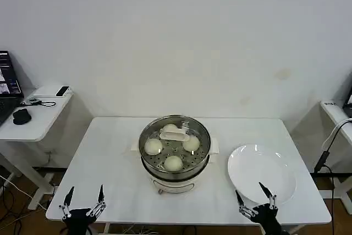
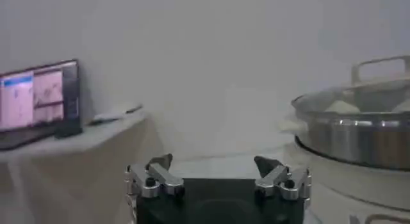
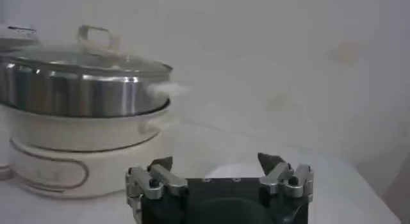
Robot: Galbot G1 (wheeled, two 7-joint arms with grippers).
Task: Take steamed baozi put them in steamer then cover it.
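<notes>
Apparently complete, by the present lie of things.

Steamer point(image 1: 174, 164): stands mid-table, slightly toward the far side, steel pot on a cream-white base.

Steamed baozi point(image 1: 173, 163): four, all inside the steamer on the perforated tray, seen through the glass; one near, one left, one right, one far under the handle.

Cover point(image 1: 175, 134): seated on the steamer's rim, bar handle up; it looks level in the right wrist view.

White plate point(image 1: 262, 173): right of the steamer, bare, no bun left on it.

Left gripper point(image 1: 83, 198): at the table's near-left edge, fingers spread wide, holding nothing.

Right gripper point(image 1: 256, 196): at the near-right edge, over the plate's near rim, fingers spread wide, holding nothing.

Remaining work: none evident; both arms stand well apart from the steamer.
</notes>
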